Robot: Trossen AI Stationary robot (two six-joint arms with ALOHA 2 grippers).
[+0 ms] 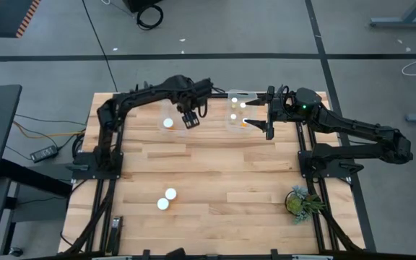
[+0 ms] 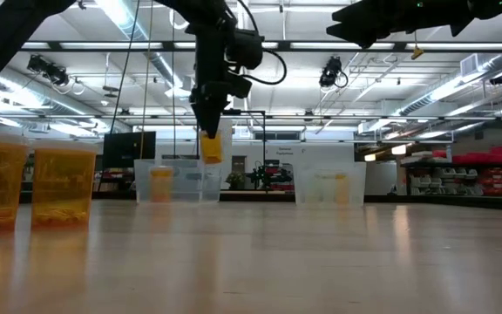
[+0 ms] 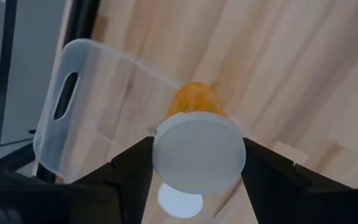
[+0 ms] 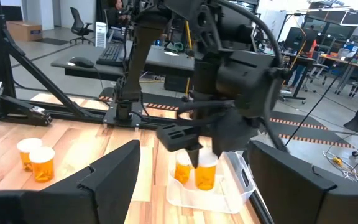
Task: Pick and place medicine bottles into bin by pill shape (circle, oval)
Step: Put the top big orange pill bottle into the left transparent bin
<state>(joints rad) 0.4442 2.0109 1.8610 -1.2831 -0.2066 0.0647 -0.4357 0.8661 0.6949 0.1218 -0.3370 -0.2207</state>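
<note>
Left wrist view: left end effector (image 3: pixel 197 180) is clamped on a medicine bottle (image 3: pixel 199 134), fingers on the white cap rim, hanging over the left clear bin (image 1: pixel 170 123) (one bottle already inside). Right end effector (image 1: pixel 257 115) hovers over the right bin (image 1: pixel 235 95) with fingers spread, holding nothing. Two more bottles (image 1: pixel 167 199) stand at the near edge of the worktop (image 1: pixel 215 180). Bottle looks light, rigid, smooth plastic, likely slippery; the cap gives the best hold.

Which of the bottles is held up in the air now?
The bottle in the left gripper, above the left bin. The others stand in bins or on the table.
</note>
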